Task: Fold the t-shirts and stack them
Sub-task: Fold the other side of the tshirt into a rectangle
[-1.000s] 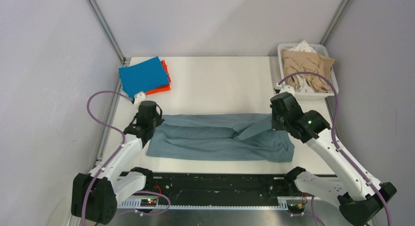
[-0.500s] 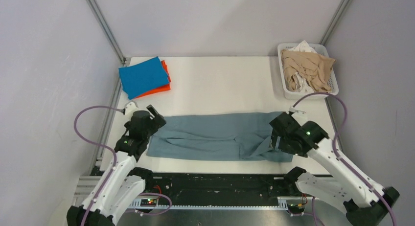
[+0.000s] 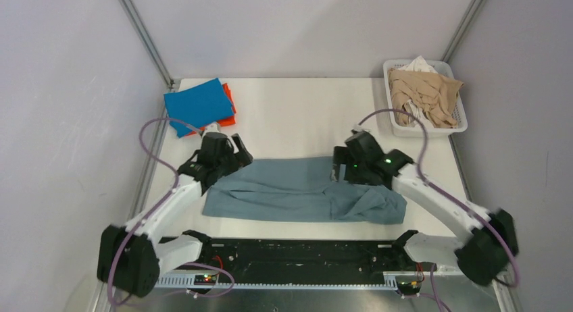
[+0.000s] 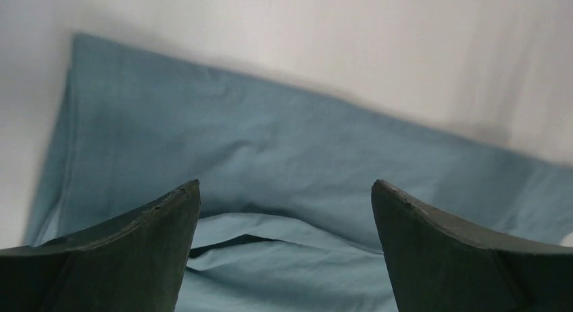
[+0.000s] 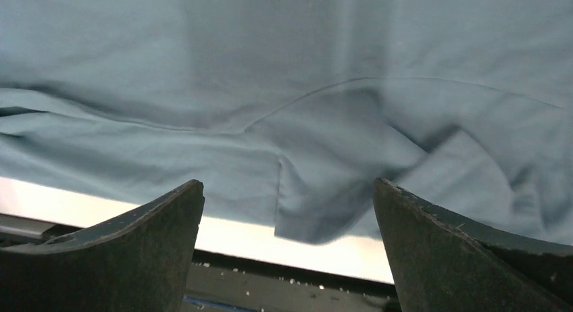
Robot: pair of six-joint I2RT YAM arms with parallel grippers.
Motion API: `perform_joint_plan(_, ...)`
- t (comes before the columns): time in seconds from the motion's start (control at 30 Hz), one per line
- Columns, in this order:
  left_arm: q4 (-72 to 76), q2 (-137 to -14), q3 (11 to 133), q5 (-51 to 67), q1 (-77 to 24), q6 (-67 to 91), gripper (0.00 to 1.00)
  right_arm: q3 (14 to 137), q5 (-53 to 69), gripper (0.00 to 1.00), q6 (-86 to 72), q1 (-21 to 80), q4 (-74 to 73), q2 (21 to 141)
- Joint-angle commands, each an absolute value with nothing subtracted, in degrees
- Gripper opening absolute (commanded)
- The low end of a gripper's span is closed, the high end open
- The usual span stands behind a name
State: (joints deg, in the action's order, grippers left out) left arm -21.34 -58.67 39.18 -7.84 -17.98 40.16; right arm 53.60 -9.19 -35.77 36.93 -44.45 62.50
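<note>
Grey-blue t-shirt under left gripper and right gripper, fingers apart

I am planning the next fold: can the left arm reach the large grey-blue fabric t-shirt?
Probably yes: the left arm, jaws open, hangs over the far left corner of the grey-blue t-shirt; nothing lies between.

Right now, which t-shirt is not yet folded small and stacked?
The grey-blue t-shirt, spread long across the table's near side. The bright blue t-shirt lies folded on the orange t-shirt in the far left corner.
</note>
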Motion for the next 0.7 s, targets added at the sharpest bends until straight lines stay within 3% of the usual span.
perform_joint_plan(0.0,-18.8,-66.8,40.2,-6.1,-19.1,38.7,1.00,53.5,-3.3,0.99,-35.9,36.3,-37.5,73.8)
perform_joint_plan(0.17,-17.8,-69.3,36.2,-10.7,-19.0,41.1,1.00,51.0,-4.0,0.99,-39.4,35.8,-40.1,81.6)
perform_joint_plan(0.3,-17.8,-67.6,32.2,-13.9,-18.8,42.8,1.00,45.0,-7.3,0.99,-42.5,34.1,-45.0,78.0)
perform_joint_plan(0.43,-18.8,-62.3,28.1,-17.3,-18.5,43.9,1.00,36.7,-4.7,0.99,-44.9,30.2,-49.3,69.5)
perform_joint_plan(0.67,-27.1,-49.5,24.8,-22.5,-18.2,47.5,1.00,34.6,-10.6,0.99,-56.1,28.7,-62.8,44.3)
